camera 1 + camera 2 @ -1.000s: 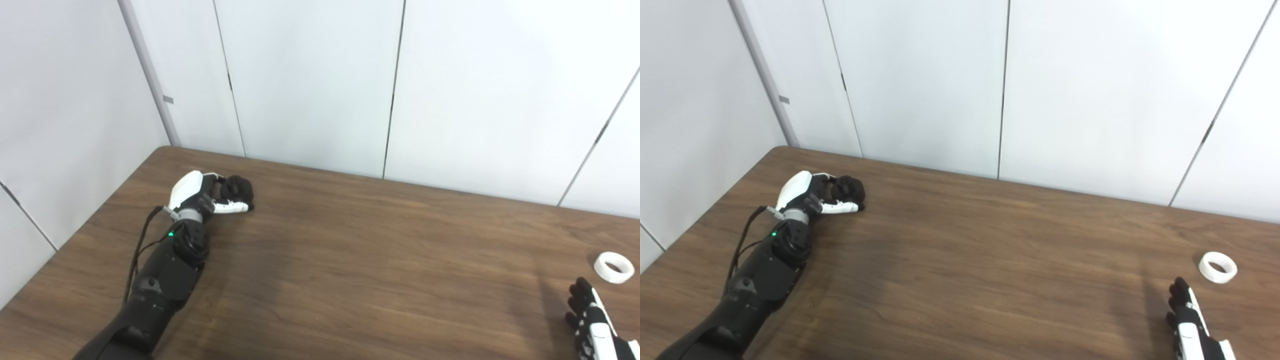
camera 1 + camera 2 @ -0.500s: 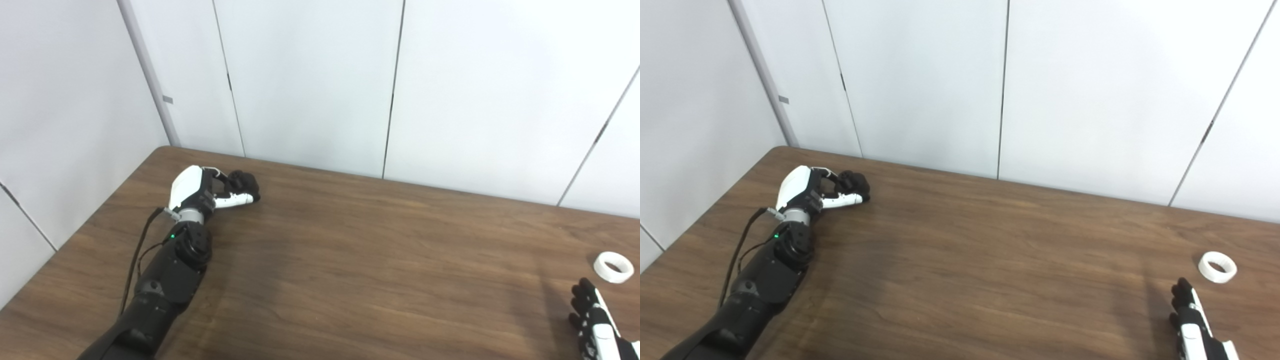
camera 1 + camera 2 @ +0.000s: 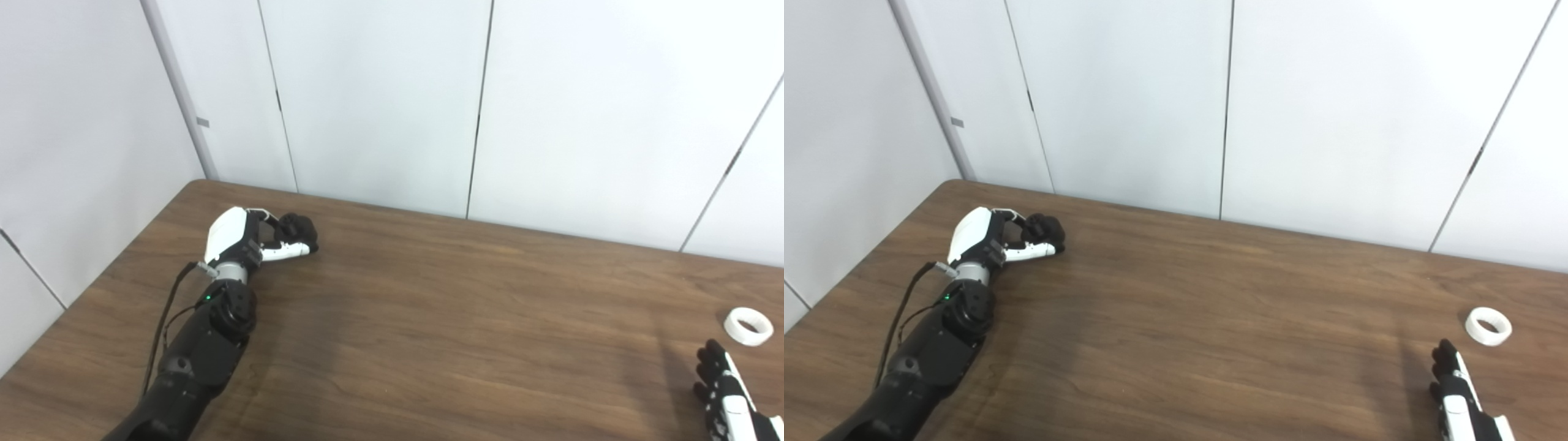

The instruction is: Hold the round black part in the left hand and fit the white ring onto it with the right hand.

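My left hand [image 3: 254, 236] is at the far left of the wooden table [image 3: 429, 318], near the back corner. Its fingers and thumb are curled shut around a round black lump [image 3: 298, 226], which I take for the round black part; black fingertips cover most of it. It also shows in the right eye view [image 3: 1044, 228]. The white ring [image 3: 748, 318] lies flat on the table at the far right. My right hand [image 3: 723, 392] is at the bottom right corner, a short way in front of the ring and not touching it, fingers straight and apart, holding nothing.
White wall panels [image 3: 380, 104] stand close behind the table's back edge and along its left side. A black cable [image 3: 164, 318] runs along my left forearm. Bare wood lies between the two hands.
My left hand, shut on the black lump, has stayed about where it was. The camera has shifted a little. The right hand and the ring have stayed put.
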You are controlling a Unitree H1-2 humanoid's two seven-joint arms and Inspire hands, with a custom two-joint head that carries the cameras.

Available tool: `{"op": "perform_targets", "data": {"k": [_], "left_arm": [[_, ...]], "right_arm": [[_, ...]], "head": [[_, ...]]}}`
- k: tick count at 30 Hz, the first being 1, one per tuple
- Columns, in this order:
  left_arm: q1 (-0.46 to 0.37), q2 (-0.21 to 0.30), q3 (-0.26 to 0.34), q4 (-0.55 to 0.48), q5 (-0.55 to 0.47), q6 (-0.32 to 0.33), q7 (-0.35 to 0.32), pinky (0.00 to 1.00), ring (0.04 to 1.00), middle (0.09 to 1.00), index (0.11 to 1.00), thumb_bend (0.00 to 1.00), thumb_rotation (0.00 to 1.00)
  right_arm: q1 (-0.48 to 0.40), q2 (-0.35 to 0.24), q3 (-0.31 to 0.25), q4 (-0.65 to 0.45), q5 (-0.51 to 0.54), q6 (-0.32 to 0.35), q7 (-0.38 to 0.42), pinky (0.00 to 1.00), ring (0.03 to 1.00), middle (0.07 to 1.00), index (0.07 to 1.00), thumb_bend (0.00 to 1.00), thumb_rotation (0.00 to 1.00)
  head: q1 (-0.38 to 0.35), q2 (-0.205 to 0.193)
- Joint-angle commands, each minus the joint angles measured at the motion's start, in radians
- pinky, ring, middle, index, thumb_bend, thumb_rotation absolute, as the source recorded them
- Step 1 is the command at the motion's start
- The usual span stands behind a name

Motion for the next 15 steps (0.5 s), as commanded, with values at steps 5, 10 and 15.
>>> {"op": "perform_targets", "data": {"k": [5,10,15], "left_arm": [[0.045,0.014,-0.025,-0.213,0.048,0.023,-0.061,0.96,0.933,0.815,0.488,0.52,0.05],[0.109,-0.007,-0.051,-0.377,0.080,0.071,-0.131,0.93,0.916,0.811,0.487,0.52,0.05],[0.170,-0.039,-0.082,-0.500,0.129,0.090,-0.177,0.89,0.890,0.810,0.486,0.52,0.05]], "right_arm": [[-0.018,-0.001,0.001,-0.031,-0.017,-0.021,-0.012,1.00,1.000,0.981,1.000,0.44,1.00],[-0.018,0.002,0.005,-0.029,-0.031,-0.024,-0.014,1.00,1.000,0.982,1.000,0.46,1.00],[-0.019,0.012,0.011,-0.029,-0.048,-0.022,-0.025,1.00,1.000,0.978,1.000,0.47,1.00]], "head": [[-0.012,0.005],[-0.031,0.013],[-0.049,0.024]]}}
